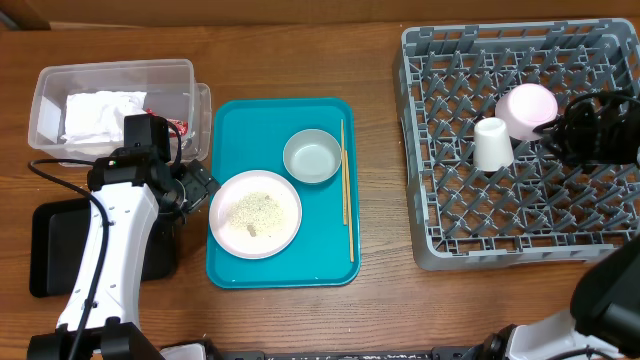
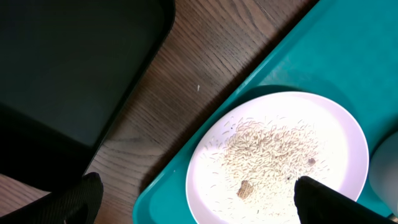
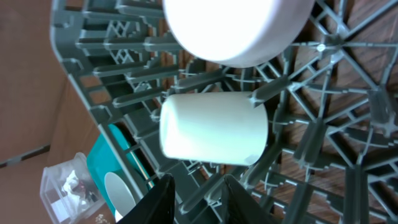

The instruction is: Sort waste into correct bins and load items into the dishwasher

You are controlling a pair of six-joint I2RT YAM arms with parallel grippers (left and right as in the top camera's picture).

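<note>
A large pale plate (image 1: 256, 212) carrying rice-like crumbs (image 2: 272, 149) lies on the teal tray (image 1: 235, 265). My left gripper (image 1: 197, 186) is open wide at the plate's left edge, one finger (image 2: 79, 200) over the wood and the other (image 2: 324, 203) over the plate. A grey-blue bowl (image 1: 312, 156) and chopsticks (image 1: 346, 185) also lie on the teal tray. In the dishwasher rack (image 1: 520, 245) stand a white cup (image 1: 492, 144) and an upturned pale pink dish (image 1: 527, 109). My right gripper (image 1: 553, 132) hangs beside them, jaws slightly apart and empty. The clear tub (image 1: 45, 100) holds a napkin (image 1: 100, 113) and red wrapper (image 1: 176, 125).
A flat black tray (image 1: 50, 250) lies at the front left, partly under my left arm. A second clear container edge (image 1: 204, 120) sits just right of the tub. Bare wood shows between the teal tray and the rack.
</note>
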